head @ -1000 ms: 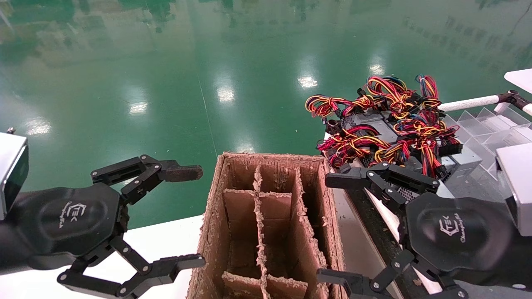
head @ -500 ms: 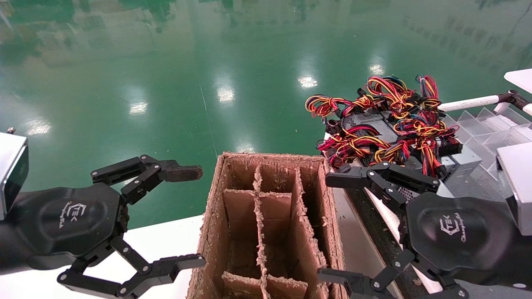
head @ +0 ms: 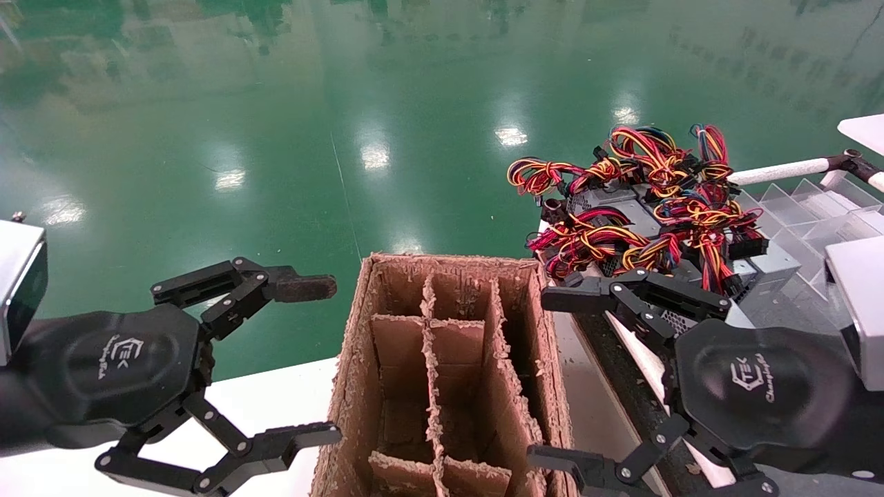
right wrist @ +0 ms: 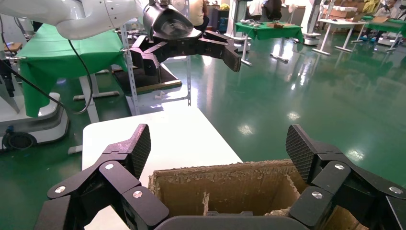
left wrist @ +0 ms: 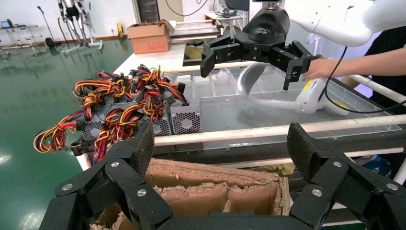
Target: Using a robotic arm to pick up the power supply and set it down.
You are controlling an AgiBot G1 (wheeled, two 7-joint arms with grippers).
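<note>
Head view: both open pincers [head: 330, 362] [head: 542, 376] carry white "TEK" logos.

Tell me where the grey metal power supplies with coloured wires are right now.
In the head view, the grey metal power supplies lie piled on the robot's right, beyond the open right tool and right of the brown cardboard divider box.

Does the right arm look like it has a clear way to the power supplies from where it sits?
Probably yes. The right hand is open, beside the cardboard box, and the power supplies lie ahead with only tangled wires on top.
</note>
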